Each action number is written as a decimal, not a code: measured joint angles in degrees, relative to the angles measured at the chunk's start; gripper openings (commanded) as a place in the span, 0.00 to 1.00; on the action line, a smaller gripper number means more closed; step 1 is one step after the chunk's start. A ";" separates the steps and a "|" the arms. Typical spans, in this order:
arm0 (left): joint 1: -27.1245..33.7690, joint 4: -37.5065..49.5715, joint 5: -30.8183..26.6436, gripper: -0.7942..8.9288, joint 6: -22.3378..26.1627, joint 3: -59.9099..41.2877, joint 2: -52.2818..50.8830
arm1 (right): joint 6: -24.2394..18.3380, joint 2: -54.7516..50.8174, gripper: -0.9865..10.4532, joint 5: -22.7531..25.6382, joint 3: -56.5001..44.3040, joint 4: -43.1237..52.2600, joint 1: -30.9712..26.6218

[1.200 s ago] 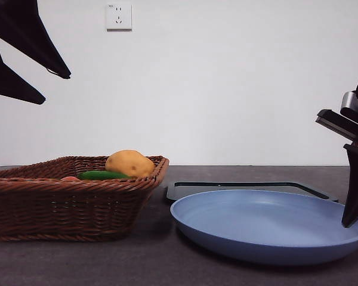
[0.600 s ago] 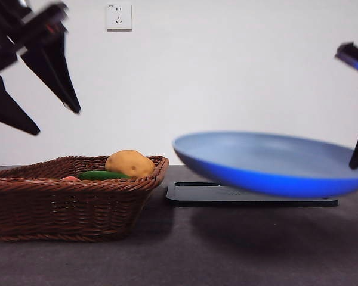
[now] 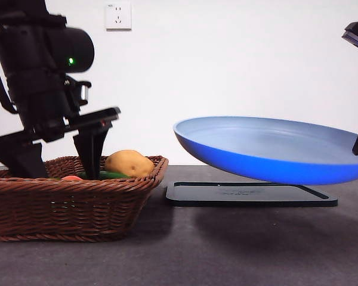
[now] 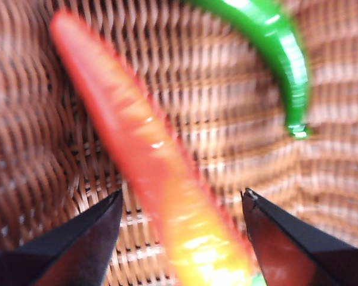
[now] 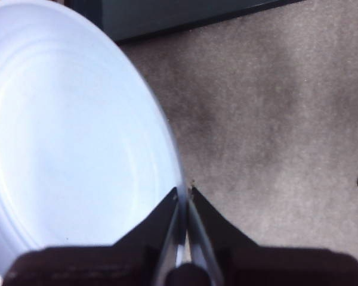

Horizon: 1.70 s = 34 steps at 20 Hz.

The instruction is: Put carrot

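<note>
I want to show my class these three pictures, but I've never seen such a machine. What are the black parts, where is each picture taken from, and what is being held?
It is a robot with two arms, each ending in a two-jawed gripper. One camera looks level across the table; the others ride on the wrists. The left gripper is down in the wicker basket, jaws open on either side of the carrot, not gripping it. A cucumber and potato lie there too. The right gripper pinches the rim of the blue plate, holding it above a dark tray.
</note>
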 measured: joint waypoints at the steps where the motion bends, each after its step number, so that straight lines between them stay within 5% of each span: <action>1: 0.00 0.00 0.00 0.44 0.00 0.00 0.46 | -0.11 0.00 0.09 0.00 0.00 0.00 0.00; 6: 0.00 0.02 0.24 0.21 0.55 0.02 0.59 | -0.17 0.00 0.09 0.00 0.00 0.00 0.00; 10: 0.17 -0.96 4.68 0.21 5.18 0.28 0.59 | -0.22 0.00 0.09 0.02 0.00 0.00 0.00; 13: 1.64 -5.70 17.14 0.21 9.77 3.85 0.59 | -0.33 0.00 0.09 0.02 0.00 0.00 0.00; 20: 2.60 -4.90 62.47 0.21 18.53 20.20 0.59 | -0.35 0.00 0.09 1.46 0.00 0.02 -0.02; 22: -0.59 -0.55 65.02 0.21 18.97 22.82 0.50 | -0.35 0.02 0.09 1.46 0.00 0.04 -0.02; 25: -8.94 2.64 54.84 0.21 19.45 22.84 0.42 | -0.35 0.00 0.09 1.46 0.00 0.04 -0.02; 31: -27.08 -0.52 6.56 0.21 23.06 22.82 0.48 | -0.35 0.00 0.09 1.46 0.00 0.04 -0.02; 34: -29.97 -0.72 2.75 0.21 23.50 22.82 0.52 | -0.35 0.00 0.09 1.46 0.00 0.04 -0.02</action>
